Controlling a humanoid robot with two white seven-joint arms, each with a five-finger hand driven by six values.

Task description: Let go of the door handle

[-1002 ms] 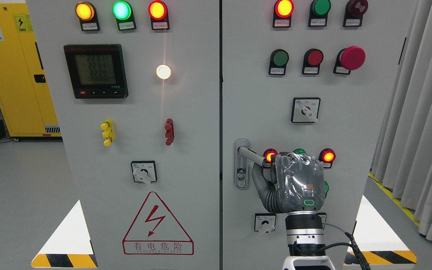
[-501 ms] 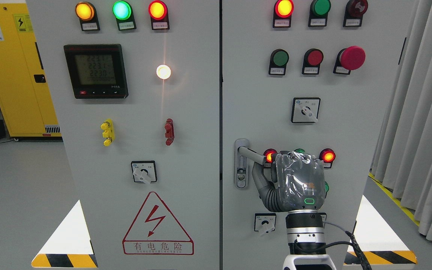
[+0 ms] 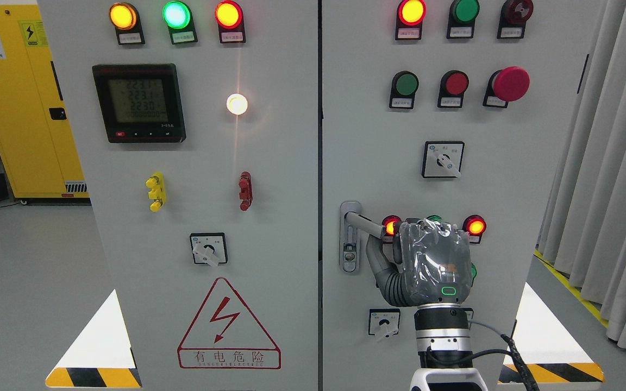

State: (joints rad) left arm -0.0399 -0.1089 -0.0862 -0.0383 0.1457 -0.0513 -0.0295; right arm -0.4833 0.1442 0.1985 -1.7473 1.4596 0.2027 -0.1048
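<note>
Grey sheet steel makes up the cabinet [image 3: 269, 163], two tall doors side by side; they look heavy and rigid, so any swing would have to come through the lever and not the panel. On the right-hand door [image 3: 508, 179], near its left edge, sits the one door handle [image 3: 361, 221]: a bare metal lever on an upright lock plate, judged stiff, smooth and rather slippery, best taken on the free end that sticks out to the right. The right hand [image 3: 427, 260], wrapped in clear film, is raised against that end, thumb below the lever; whether the fingers grip it cannot be told, since the back of the hand hides them. One meter, four rotary switches and one red mushroom button show.
</note>
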